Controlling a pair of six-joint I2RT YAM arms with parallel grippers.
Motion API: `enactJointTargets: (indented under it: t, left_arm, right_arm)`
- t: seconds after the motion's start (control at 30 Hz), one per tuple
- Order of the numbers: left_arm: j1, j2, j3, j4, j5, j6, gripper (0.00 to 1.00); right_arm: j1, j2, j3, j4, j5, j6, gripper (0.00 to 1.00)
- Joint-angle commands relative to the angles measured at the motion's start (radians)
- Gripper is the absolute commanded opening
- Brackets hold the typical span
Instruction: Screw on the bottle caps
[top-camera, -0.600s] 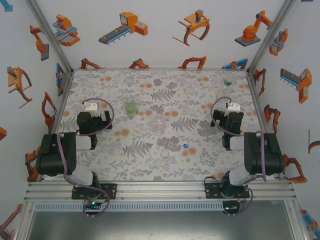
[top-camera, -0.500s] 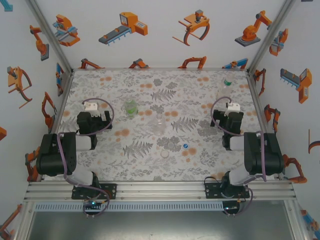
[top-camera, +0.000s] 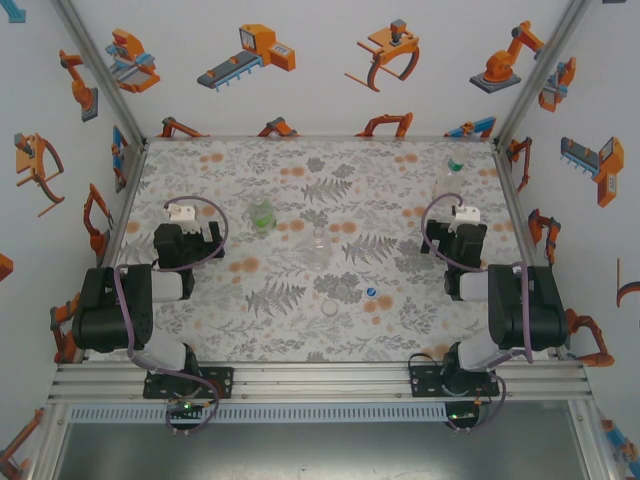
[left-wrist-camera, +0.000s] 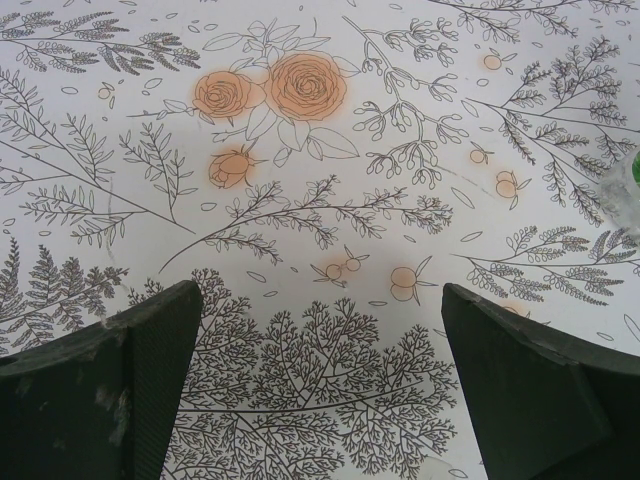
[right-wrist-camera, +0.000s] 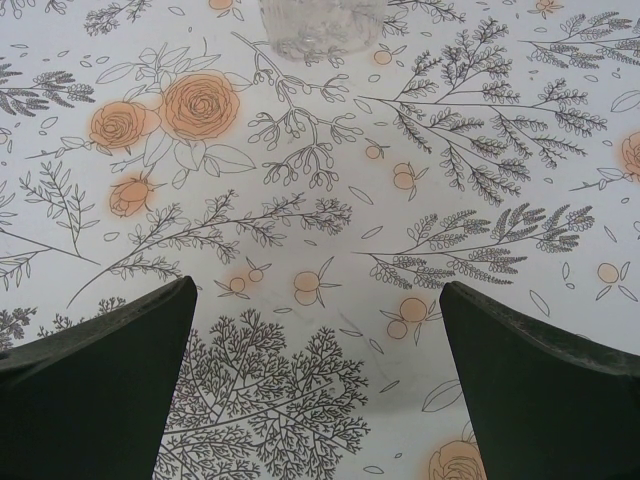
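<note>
The left hand (left-wrist-camera: 320, 395) hangs just above the surface (left-wrist-camera: 300, 180), its fingers (left-wrist-camera: 110, 390) spread wide with nothing between them. The right hand (right-wrist-camera: 315, 395) is the same: apart, empty, low over the floral print.

From the left hand, the squat green bottle (top-camera: 260, 213) stands near at about 3 o'clock. From the right hand, the green-banded bottle (top-camera: 456, 163) stands at 12 o'clock, its clear base showing in the right wrist view. The clear bottle (top-camera: 319, 245) stands mid-surface between the arms. All three look upright, long axis vertical and mouth up, though the necks are too small to read closely. The blue cap (top-camera: 370, 292) and the pale cap (top-camera: 330, 307) lie apart from every bottle, at about 5 o'clock of the clear one.

I judge the work unstarted. The next move calls for one hand to steady a bottle while the other fetches a cap, carries it open side down, lines it up with the vertical neck and twists.
</note>
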Motion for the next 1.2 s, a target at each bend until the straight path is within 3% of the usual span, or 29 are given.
enactJointTargets:
  t: [0.0,1.17]
  left_arm:
    - [-0.001,-0.004,0.02,0.018,0.001,-0.016,0.97]
    - [0.017,-0.002,0.021,0.016,0.026,-0.03,0.97]
  right_arm:
    - [-0.008,0.001,0.027,0.004,-0.009,-0.005,0.99]
    - [-0.008,-0.032,0.016,0.003,-0.038,-0.014,0.99]
